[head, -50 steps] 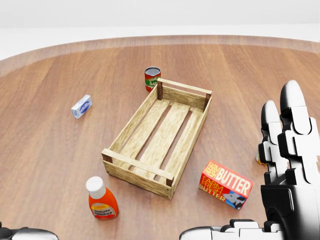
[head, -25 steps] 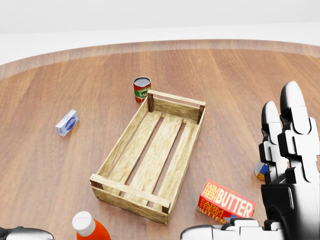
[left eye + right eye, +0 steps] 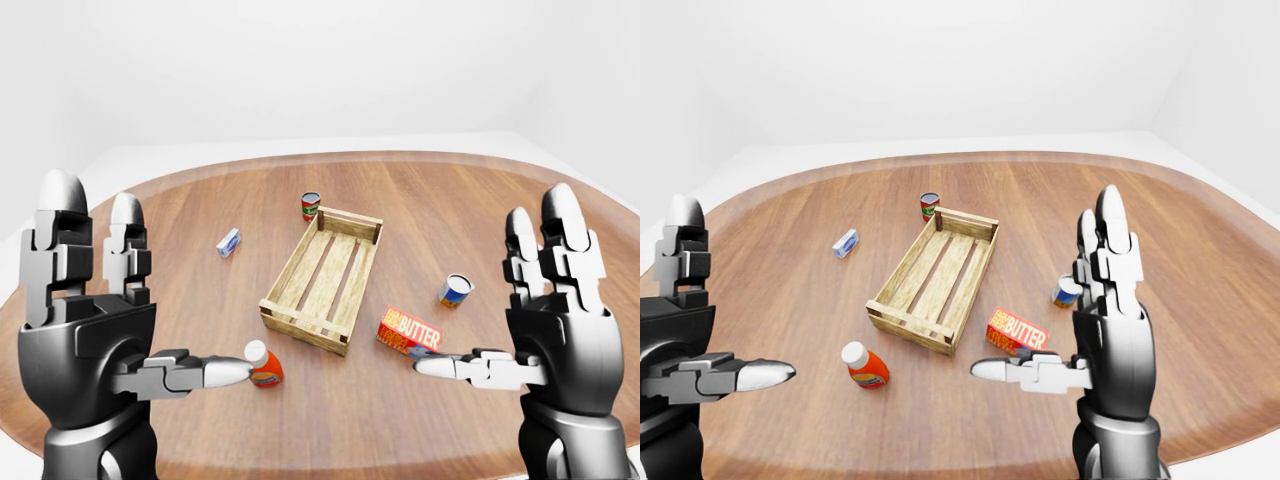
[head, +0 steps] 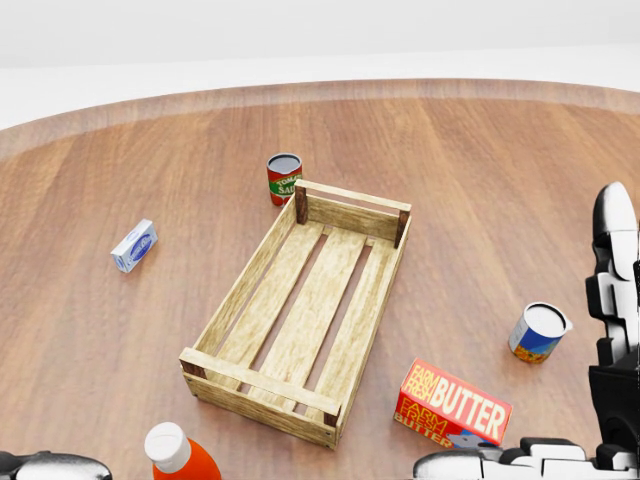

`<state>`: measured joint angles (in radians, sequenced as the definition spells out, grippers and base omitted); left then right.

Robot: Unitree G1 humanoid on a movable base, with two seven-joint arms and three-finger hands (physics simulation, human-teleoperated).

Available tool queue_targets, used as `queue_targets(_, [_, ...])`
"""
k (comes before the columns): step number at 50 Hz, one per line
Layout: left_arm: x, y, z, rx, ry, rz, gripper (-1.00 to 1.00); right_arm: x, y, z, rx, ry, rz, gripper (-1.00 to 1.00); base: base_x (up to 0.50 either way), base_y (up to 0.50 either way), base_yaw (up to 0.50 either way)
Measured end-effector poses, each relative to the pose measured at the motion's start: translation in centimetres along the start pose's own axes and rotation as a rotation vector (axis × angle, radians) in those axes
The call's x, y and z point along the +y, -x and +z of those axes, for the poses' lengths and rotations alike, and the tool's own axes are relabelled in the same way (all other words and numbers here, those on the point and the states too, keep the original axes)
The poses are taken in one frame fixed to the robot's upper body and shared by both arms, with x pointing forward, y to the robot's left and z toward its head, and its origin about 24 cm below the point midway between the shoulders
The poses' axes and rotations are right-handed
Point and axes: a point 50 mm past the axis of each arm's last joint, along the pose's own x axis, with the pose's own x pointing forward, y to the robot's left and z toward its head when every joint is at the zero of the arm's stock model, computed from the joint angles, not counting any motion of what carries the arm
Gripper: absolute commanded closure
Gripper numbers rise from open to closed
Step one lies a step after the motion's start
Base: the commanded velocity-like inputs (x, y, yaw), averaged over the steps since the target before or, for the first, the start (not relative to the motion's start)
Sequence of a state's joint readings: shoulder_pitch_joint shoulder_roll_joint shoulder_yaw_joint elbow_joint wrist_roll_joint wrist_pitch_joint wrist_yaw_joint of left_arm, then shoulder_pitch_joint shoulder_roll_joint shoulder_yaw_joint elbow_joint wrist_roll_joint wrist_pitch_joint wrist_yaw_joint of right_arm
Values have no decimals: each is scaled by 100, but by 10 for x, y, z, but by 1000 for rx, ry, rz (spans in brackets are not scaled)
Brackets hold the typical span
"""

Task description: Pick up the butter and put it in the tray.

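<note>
**Two open hands, butter on the worktop**

I see both hands raised with fingers spread wide, holding nothing: left robot hand (image 3: 85, 330), right robot hand (image 3: 555, 320). The butter (image 4: 453, 404) lies on the worktop (image 4: 480, 180) just beside the tray (image 4: 300, 310), near its lower right corner in the head view.

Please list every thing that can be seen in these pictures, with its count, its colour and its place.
table: one, brown wood, fills the head view.
tray: one, pale wooden crate, centre of the head view.
butter: one, red and orange box, right of the tray's lower corner.
soup can: one, red and green, at the tray's top corner.
small box: one, blue and white, left.
upright can: one, blue and orange, right.
bottle: one, orange with white cap, lower left.
left hand: black and silver, open, raised.
right hand: black and silver, open, raised.
</note>
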<state>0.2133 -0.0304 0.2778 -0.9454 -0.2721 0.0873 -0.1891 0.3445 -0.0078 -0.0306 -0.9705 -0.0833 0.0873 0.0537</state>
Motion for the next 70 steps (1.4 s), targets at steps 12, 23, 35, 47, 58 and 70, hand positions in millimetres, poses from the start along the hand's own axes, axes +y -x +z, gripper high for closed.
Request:
queue_targets(12, [0, 1, 0, 0, -3, -1, -100, -14, -7, -11, 44, 243, 113, -100, 0, 0, 0])
queue_targets(23, [0, 1, 1, -3, -6, -2, -100, -24, -7, -56, 268, 383, 236, -100, 0, 0, 0])
queue_targets(35, [1, 0, 3, -12, -8, 2, -100, -26, -8, -77, 369, 433, 304, -100, 0, 0, 0])
queue_targets(47, [1, 0, 2, -6, -9, 2, -100, -29, -7, -94, 443, 458, 329, -100, 0, 0, 0])
queue_targets(58, [1, 0, 0, 0, -9, 2, -100, -36, -6, -115, 524, 482, 312, -100, 0, 0, 0])
queue_targets(70, [0, 0, 1, -1, -10, 2, -100, -37, -7, -142, 609, 494, 330, -100, 0, 0, 0])
